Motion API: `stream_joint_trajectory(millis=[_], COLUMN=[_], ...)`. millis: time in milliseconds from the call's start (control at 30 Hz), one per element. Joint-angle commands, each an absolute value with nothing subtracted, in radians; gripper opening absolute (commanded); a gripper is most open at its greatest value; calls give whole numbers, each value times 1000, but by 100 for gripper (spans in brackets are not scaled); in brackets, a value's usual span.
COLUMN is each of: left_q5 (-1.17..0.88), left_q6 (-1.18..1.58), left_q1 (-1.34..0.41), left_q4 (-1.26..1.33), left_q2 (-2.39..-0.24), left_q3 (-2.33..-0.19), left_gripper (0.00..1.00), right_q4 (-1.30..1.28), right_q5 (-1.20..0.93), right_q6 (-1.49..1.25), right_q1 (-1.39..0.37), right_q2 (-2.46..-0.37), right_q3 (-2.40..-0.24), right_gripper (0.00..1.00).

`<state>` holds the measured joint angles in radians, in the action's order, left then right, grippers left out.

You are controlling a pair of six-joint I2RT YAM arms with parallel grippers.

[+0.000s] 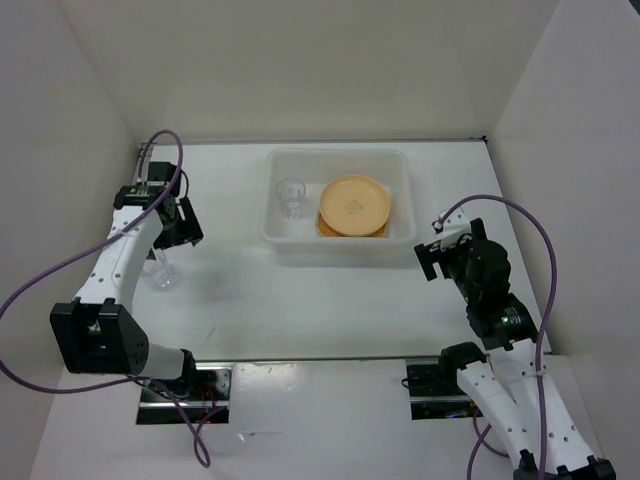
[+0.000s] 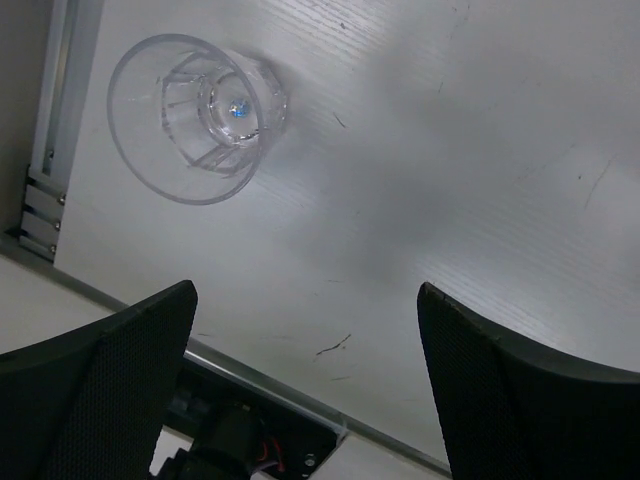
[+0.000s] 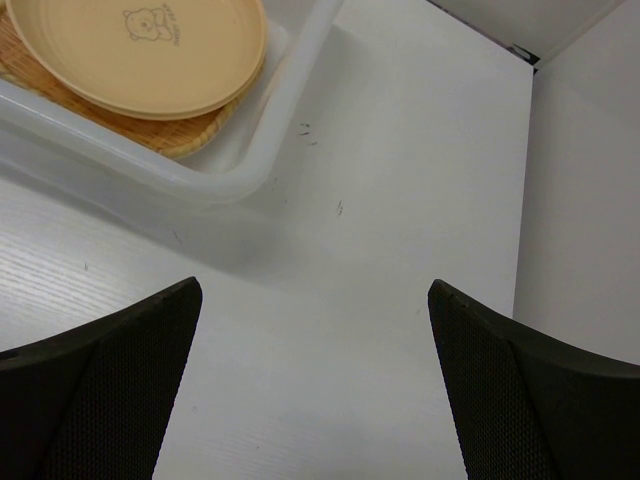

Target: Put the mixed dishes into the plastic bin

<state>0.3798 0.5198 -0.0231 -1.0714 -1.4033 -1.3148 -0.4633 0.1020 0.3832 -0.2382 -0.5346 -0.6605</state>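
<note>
As seen from the top external camera, the plastic bin (image 1: 338, 153) sits at the far middle of the table (image 1: 330, 300). Inside it I see a clear cup (image 1: 290, 196) at the left and a tan-yellow plate (image 1: 354, 204) at the right, resting on the wicker tray (image 1: 324, 229), of which only an edge shows. Whether another plate lies under the top one I cannot tell from this height. A second clear cup (image 1: 162, 276) stands on the table outside the bin, beside the left arm, with the left gripper (image 1: 183, 222) above the table just beyond it. The right gripper (image 1: 437, 258) hangs just off the bin's near right corner. From the left wrist camera, the left gripper (image 2: 305, 300) has its jaws wide apart over bare table, holding nothing, and the second clear cup (image 2: 198, 115) sits beyond them at upper left. From the right wrist camera, the right gripper (image 3: 315, 295) is likewise spread and empty, with the plastic bin (image 3: 255, 170), tan-yellow plate (image 3: 140, 45) and wicker tray (image 3: 175, 135) ahead at upper left.
</note>
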Motion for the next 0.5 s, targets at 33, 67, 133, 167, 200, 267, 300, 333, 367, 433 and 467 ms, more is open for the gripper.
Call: stream_joint_trajectory(millis=[33,67,133,167,200,267,300,333,367,433,467], left_q5=[253,253,242,230,221,221,221,212,212,212,212], left_q6=[486,477,477,465,456,456,443,443,443,443,443], left_q1=[55,64,95,107,118,143,143,158,169,179,192], left_q4=[-951,-942,-923,-911,-890,-868,-859,-847,-847,-819,-810], left_q2=[-1376,-1390,-1406,-1419,-1437,-1468,-1479,-1488,-1497,-1511,-1522], left_q3=[-1258,-1238,-1227,-1227,-1227,-1215,-1203,-1194,-1193,-1183,-1172], left_gripper=[97,97,97,97,97,97,97,97,97,97,97], right_q4=[-410,-410,-410,-410,-410,-410,-410,-410,-410,-410,-410], right_q5=[115,115,115,115,115,115,124,124,124,124,124], right_q6=[382,382,382,382,382,382,382,382,382,382,382], right_q1=[-249,-249,-249,-249,-249,-249,-249,-249,-249,-249,-249], right_q2=[-541,-541,-532,-532,-532,-523,-523,-523,-523,-514,-514], right_q3=[-650,-650,-650,-650,-650,-650,-650,-650,-650,-641,-641], right_gripper=[98,98,98,98,98,98,98,98,98,98,98])
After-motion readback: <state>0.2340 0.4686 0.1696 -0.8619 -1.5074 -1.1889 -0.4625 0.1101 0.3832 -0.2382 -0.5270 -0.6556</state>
